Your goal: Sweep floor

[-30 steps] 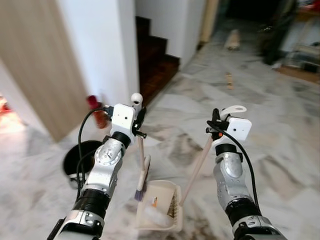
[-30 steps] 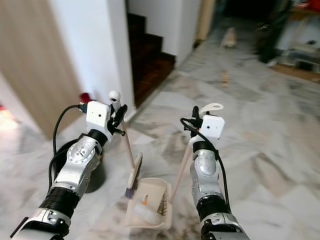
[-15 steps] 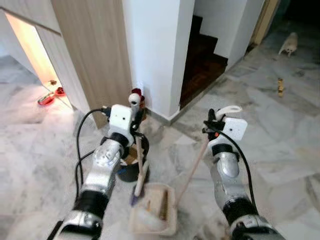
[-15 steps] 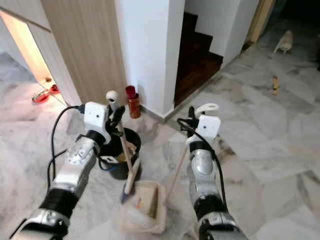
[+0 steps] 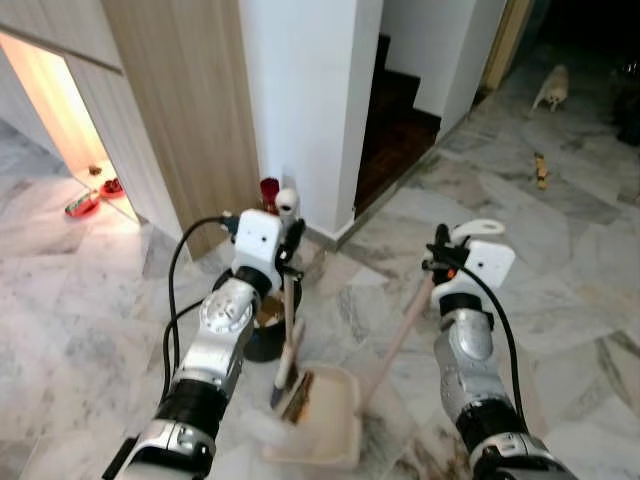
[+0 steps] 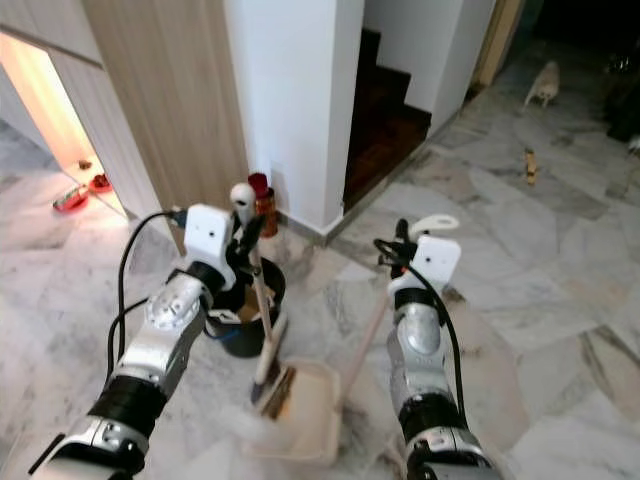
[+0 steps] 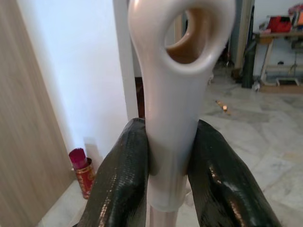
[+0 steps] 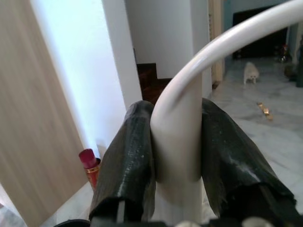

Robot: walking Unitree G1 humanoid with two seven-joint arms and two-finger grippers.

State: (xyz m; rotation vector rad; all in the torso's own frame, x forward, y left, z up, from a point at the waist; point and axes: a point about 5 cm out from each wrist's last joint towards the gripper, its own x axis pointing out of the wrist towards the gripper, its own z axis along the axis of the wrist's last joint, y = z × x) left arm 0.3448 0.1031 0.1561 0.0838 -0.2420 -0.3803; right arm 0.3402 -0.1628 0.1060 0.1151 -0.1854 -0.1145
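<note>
Your left gripper [image 7: 165, 156] is clamped on the cream plastic broom handle [image 5: 290, 290] right at its looped top, bristles down at lower centre of the frame, touching the cream plastic dustpan [image 5: 325, 425]. Your right gripper [image 8: 177, 151] is squeezing the dustpan's long cream handle [image 5: 400, 335] near its hooked end. Both look light and stiff, but smooth plastic held so high will likely swing, so grip lower if it wobbles. The black round bin [image 6: 243, 330] sits just behind.
</note>
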